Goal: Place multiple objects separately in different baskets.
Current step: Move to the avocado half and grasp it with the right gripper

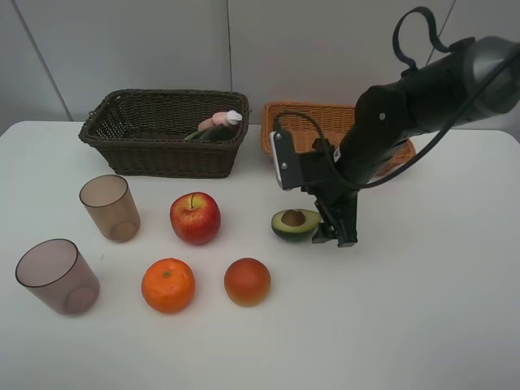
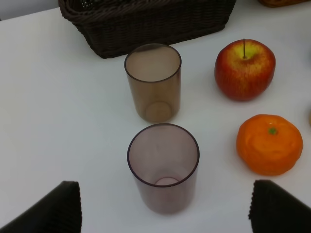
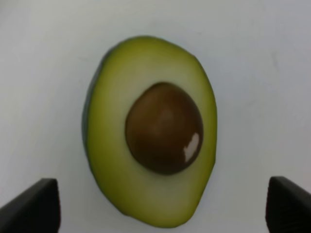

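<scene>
While my right gripper (image 1: 336,234) stands wide open near the middle of the tabletop (image 1: 422,317), the halved avocado (image 3: 150,155) lies pit-up between its jaws, untouched.

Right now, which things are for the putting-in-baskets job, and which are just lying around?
For the job:
purplish cup, brownish cup, apple, orange, orange-red fruit, avocado half, pink bottle and green stalks (both already in the dark basket), light basket.

Just there:
white table, grey wall.
</scene>
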`<state>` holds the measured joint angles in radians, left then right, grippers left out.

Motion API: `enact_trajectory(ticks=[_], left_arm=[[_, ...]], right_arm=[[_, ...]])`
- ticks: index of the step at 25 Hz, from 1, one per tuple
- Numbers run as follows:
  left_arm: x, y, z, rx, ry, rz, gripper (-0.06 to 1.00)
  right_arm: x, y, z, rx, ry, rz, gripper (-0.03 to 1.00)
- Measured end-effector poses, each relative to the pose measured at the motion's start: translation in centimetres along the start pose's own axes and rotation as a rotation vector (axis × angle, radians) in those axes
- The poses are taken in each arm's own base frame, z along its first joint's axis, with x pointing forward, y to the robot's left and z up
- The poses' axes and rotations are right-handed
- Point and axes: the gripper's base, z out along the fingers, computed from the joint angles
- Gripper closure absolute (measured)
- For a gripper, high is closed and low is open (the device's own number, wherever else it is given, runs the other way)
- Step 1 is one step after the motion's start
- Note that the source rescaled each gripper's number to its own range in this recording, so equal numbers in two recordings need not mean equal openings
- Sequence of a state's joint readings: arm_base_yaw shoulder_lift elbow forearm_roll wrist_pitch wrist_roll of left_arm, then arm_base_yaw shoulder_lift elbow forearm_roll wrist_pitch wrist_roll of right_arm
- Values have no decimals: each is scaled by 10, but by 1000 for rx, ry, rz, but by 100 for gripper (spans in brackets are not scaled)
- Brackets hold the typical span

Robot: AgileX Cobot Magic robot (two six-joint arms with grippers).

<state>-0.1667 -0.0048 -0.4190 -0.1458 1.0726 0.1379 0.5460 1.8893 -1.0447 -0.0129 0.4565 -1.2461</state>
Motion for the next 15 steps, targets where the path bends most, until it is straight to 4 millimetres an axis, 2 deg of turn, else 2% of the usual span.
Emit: enact_trajectory(ticks=[15], left_arm=[[0,0,0,0,0,0,0]], right_arm=[[-2,0,24,23,-15,9,15]])
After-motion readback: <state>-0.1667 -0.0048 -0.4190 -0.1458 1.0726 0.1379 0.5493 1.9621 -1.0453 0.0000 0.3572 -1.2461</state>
